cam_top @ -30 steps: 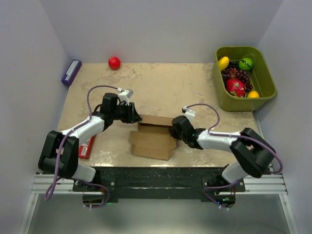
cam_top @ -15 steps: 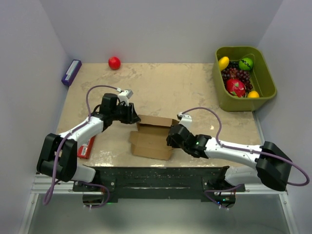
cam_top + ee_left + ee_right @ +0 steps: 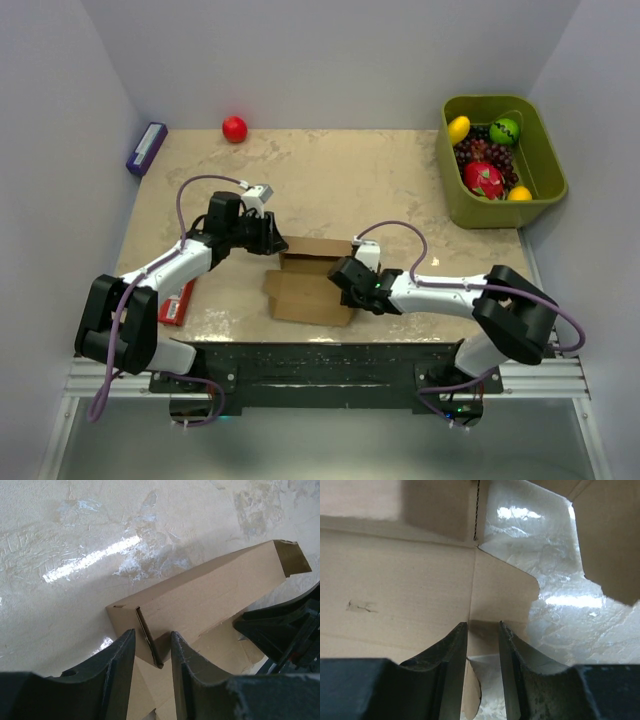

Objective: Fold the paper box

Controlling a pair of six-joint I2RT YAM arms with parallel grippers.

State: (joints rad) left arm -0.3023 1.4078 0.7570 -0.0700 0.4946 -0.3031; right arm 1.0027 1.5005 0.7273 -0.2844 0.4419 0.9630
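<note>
The box (image 3: 310, 285) sits in the middle of the desk (image 3: 400, 180), toward the 6 o'clock edge. It is only half made. One wall (image 3: 318, 247) stands up along its 12 o'clock side, and the rest lies flat toward 6 o'clock. Its long side runs from 9 to 3 o'clock.

Both hands are right at the box, one at each end. The left hand (image 3: 276, 243) is at the 9 o'clock end of the wall, and its arm comes in low from 8 o'clock. Its fingers (image 3: 117, 665) are partly open. A thin end flap (image 3: 149, 640) stands in the gap, with space around it, so it is not squeezed.

The right hand (image 3: 342, 280) is at the 3 o'clock side, pointing toward 9 o'clock, with its arm stretched low over the desk. Its fingers (image 3: 451, 655) are a little apart over the flat card's edge and hold nothing.

The right hand is nearer the flat part, so I think it should lift that side next.
</note>
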